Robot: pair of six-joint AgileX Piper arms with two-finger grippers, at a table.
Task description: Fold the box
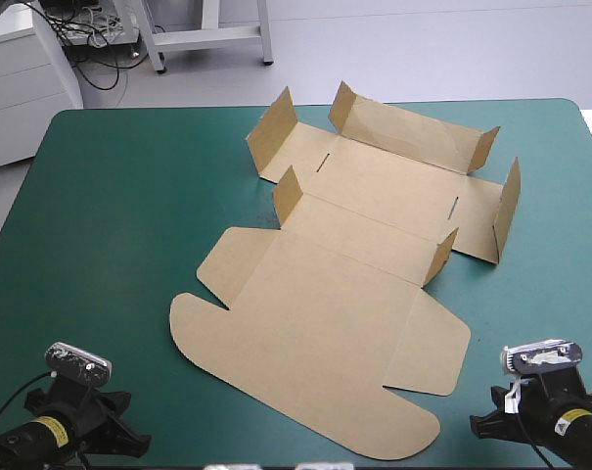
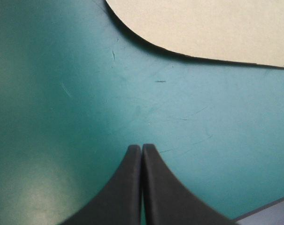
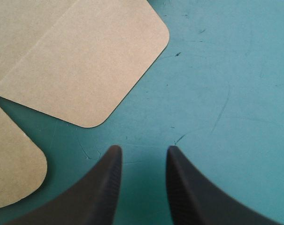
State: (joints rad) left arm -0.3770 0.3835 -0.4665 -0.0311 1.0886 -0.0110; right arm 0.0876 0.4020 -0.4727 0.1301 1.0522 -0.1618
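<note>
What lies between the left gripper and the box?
Only bare teal-green cover, as the left wrist view shows: it stretches from the shut left gripper to the rounded edge of the box.

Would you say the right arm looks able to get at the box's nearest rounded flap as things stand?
Probably yes. The right gripper stands open over bare teal-green cover, and the nearest flap of the box lies flat just ahead of it, slightly to one side, with nothing between them.
</note>
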